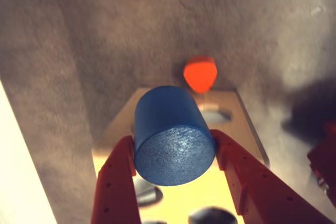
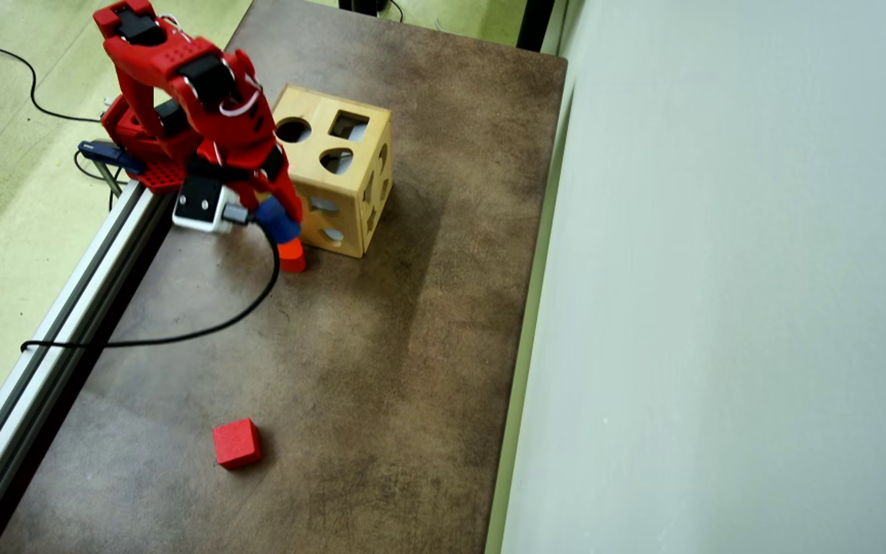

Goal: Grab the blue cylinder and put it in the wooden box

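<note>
The red pincer (image 1: 176, 153) is squeezed on the blue cylinder (image 1: 170, 132). One finger (image 1: 118, 182) presses each side of it, and the round flat end faces the wrist camera. In the overhead view the pincer (image 2: 280, 223) points down with the blue cylinder (image 2: 277, 219) at its tip, up in the air and not on the surface (image 2: 381, 369).

Right under the pincer in the wrist view is the wooden box (image 1: 239, 111). Its pale top shows between and beside the fingers, and dark holes peek out near the bottom edge. In the overhead view the wooden box (image 2: 339, 173) sits just beside the pincer, to its right, with a round hole, a square hole and a half-round hole in the top face.

Just past the box in the wrist view lies an orange-red block (image 1: 200, 73) on the brown surface. From above, the orange-red block (image 2: 291, 256) is just below the pincer tip, close to the box corner.

A red cube (image 2: 237, 443) lies far from the pincer, near the bottom of the overhead view. A black cable (image 2: 204, 331) curves across the surface from the arm.
</note>
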